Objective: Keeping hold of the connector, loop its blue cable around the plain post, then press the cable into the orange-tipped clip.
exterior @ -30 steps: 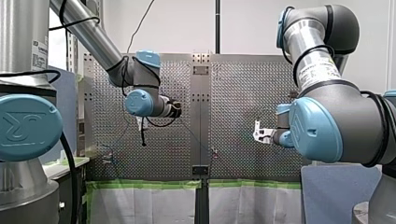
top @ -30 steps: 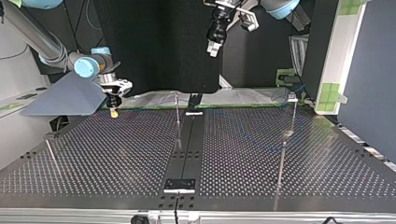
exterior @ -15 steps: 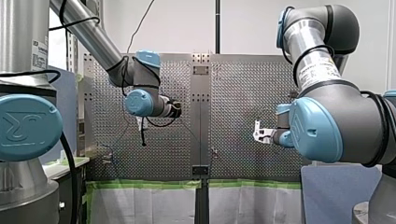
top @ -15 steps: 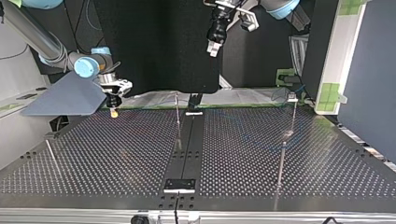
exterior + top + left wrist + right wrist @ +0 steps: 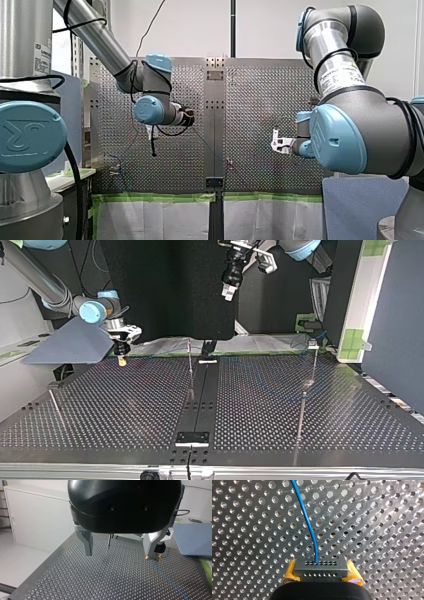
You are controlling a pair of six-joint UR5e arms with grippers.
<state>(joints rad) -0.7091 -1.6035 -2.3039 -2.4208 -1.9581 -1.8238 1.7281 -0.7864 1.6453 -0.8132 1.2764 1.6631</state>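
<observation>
Right hand (image 5: 321, 573): yellow pads (image 5: 291, 571) clamped on the connector (image 5: 320, 566), low over the worktop (image 5: 249, 530), near the far left edge in the top view. Cable (image 5: 308, 522), blue, leaves the connector's face and runs out across the holes. Left hand (image 5: 118, 555): released, fingers wide apart, raised well above the worktop. A thin post (image 5: 109, 540) stands ahead of it.

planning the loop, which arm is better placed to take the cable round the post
Right: my right gripper is shut on the connector with its blue cable; my left gripper hangs open and empty.
</observation>
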